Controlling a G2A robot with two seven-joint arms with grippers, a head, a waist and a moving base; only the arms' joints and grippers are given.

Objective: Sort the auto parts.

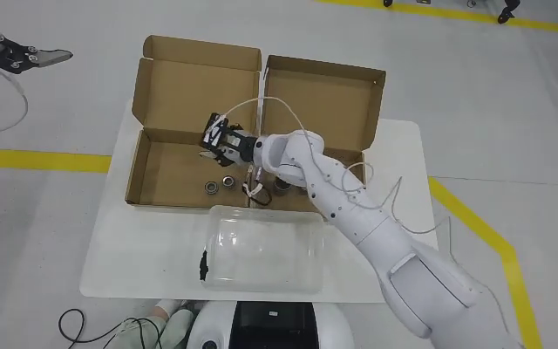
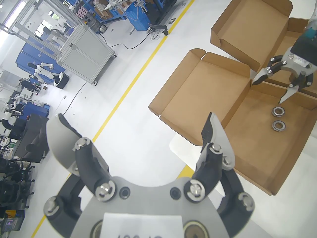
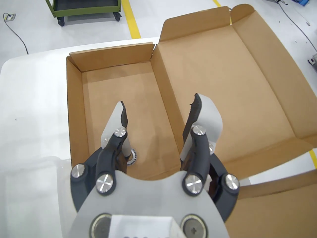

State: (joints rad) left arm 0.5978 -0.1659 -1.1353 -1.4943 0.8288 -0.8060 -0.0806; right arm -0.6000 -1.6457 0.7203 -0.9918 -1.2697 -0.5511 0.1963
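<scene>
**Right pincer** [image 3: 158,107]: jaws spread wide, holding nothing, poised above the floor of an open brown cardboard box [image 1: 166,170]. Two silver ring-shaped metal bearings [image 2: 278,110] lie close together on the box floor, just below the pincer's fingertips and apart from them. A second open brown cardboard box [image 1: 323,96] adjoins the first on the pincer's arm side. A clear plastic tub [image 1: 266,249] stands on the white surface [image 1: 113,253], nearer the robot than the pincer.

**Left pincer** [image 2: 135,116]: also spread wide and empty, well apart from both boxes, above the grey floor.
</scene>
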